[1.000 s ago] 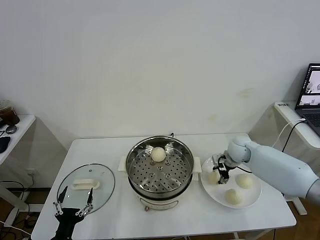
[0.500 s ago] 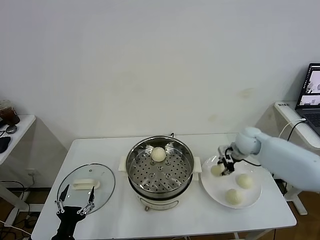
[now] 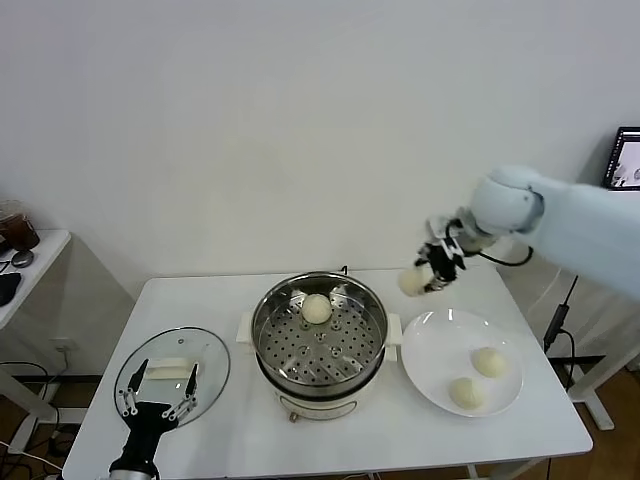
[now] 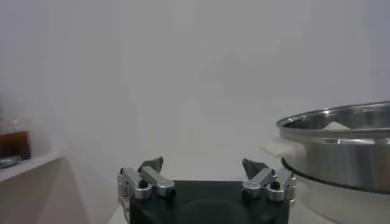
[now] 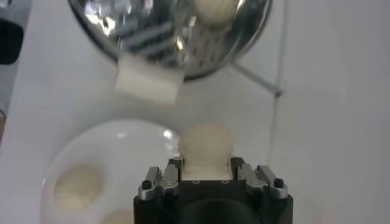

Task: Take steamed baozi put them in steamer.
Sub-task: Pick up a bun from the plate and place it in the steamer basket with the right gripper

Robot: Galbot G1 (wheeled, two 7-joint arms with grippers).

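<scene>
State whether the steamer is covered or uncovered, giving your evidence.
Uncovered. The steamer shows its perforated tray and one baozi inside; the glass lid lies flat on the table.

The steamer [image 3: 319, 335] stands open at the middle of the tabletop [image 3: 400, 430], its perforated tray bare except for one baozi [image 3: 317, 309] at the far side, so there is room to come down over the near holes. The glass lid [image 3: 172, 374] lies flat to its left, the plate [image 3: 440, 350] just beside its right handle. The right gripper [image 3: 436, 268] holds a bun [image 3: 413, 282] above the gap between plate and steamer.
</scene>
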